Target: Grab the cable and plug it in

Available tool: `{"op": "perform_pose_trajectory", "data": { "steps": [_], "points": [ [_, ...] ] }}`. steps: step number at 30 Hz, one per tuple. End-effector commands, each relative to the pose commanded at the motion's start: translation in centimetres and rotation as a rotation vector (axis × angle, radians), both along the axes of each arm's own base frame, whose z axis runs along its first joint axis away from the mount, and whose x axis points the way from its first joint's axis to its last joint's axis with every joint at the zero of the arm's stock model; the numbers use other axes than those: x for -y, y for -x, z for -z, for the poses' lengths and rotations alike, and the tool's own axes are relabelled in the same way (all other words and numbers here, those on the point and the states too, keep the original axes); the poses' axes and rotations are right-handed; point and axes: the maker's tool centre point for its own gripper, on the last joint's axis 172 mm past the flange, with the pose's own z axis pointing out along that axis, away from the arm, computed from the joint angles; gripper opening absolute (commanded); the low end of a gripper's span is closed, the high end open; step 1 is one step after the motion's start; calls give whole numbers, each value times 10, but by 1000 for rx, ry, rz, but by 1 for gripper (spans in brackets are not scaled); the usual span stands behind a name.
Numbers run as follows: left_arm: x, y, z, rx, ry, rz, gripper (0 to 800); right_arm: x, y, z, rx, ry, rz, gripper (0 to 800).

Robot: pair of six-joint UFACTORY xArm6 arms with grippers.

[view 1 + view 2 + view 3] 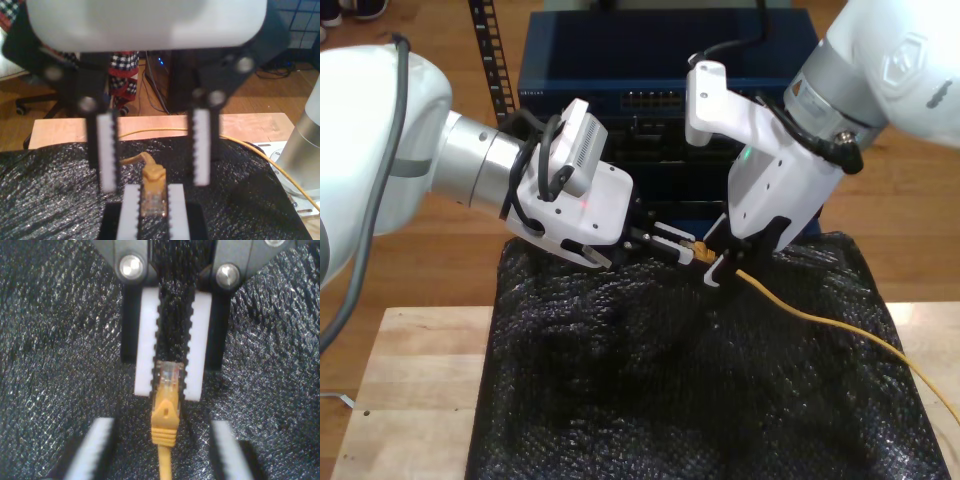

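Observation:
The orange-yellow cable (820, 322) runs across the black sheet toward the exterior view's right. Its clear plug (170, 376) sits between the white pads of my second gripper (170, 390), which is shut on it. That gripper (682, 244) belongs to the arm at the exterior view's left. My first gripper (154, 184), on the arm at the exterior view's right, stands open. Its fingers (95, 450) straddle the cable just behind the orange boot (153, 175) without touching it. The exterior view shows it (722, 268) directly beside the second gripper's tips.
A crinkled black padded sheet (650, 380) covers most of the wooden table (405, 370). A dark blue rack unit (660, 60) with a row of ports stands behind the grippers. A silver arm base (305, 145) stands at the table's side.

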Motion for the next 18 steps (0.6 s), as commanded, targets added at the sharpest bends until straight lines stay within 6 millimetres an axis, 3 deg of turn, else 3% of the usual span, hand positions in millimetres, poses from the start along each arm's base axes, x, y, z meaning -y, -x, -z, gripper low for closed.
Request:
{"op": "perform_pose_trajectory", "data": {
  "steps": [5,18],
  "points": [
    [-1,-1,-1,0,0,0,14,2,-3,-7,20,-3,7,731],
    [-26,-17,12,-73,11,-64,1,18,-27,-34,88,-23,34,766]
  ]
}}
